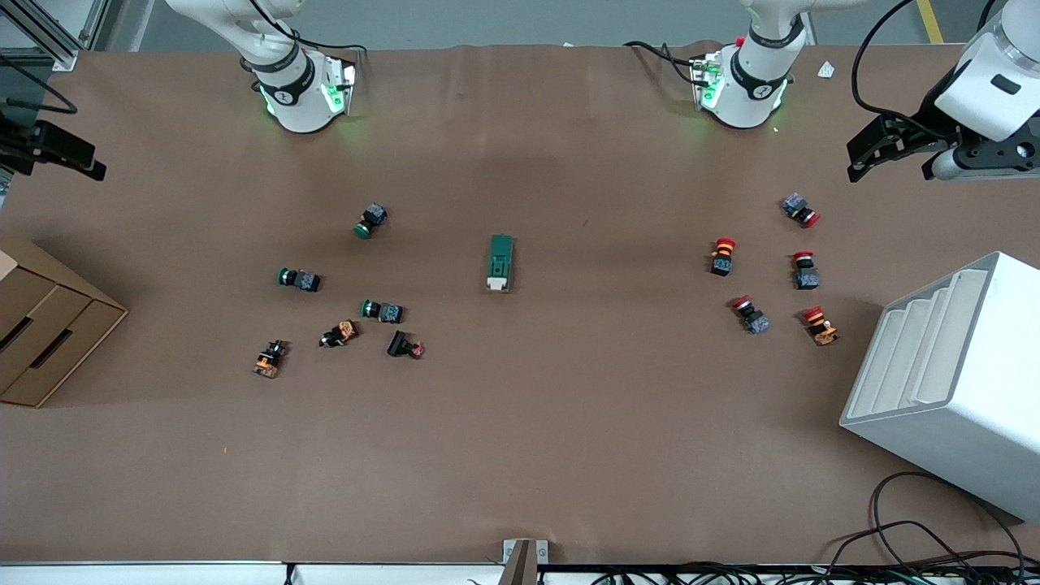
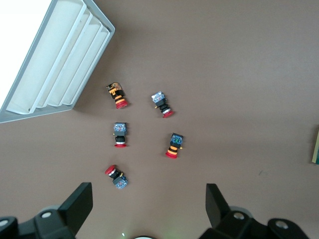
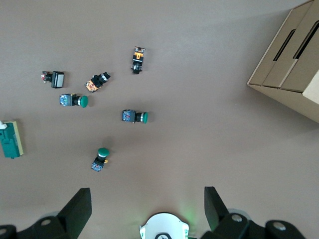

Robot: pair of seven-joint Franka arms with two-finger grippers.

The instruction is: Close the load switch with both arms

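The cardboard box [image 1: 50,329] sits at the right arm's end of the table, below and just to one side of the right gripper [image 3: 147,204]. That gripper hangs high over this end with its fingers spread wide and nothing between them. Under it and toward the table's middle lie the scattered green and orange push buttons [image 3: 133,116].

The load switch [image 1: 500,262], a small green block with a pale end, lies flat on the table's middle. It is well apart from both grippers, roughly midway between them, and shows only at the edge of each wrist view. Whether its lever is shut cannot be told from here.

The red push buttons [image 2: 119,135] lie spread beneath the left gripper [image 2: 148,204], which is also raised, released and holding nothing, with the white rack [image 1: 951,382] just beside it.

Judging by this, both arms wait drawn back. That fits arms poised ahead of a reach as well as arms retired from a switch already shut. Any work on the switch would call for both grippers to travel in over the middle and descend, one bracing the body while the other moves the lever
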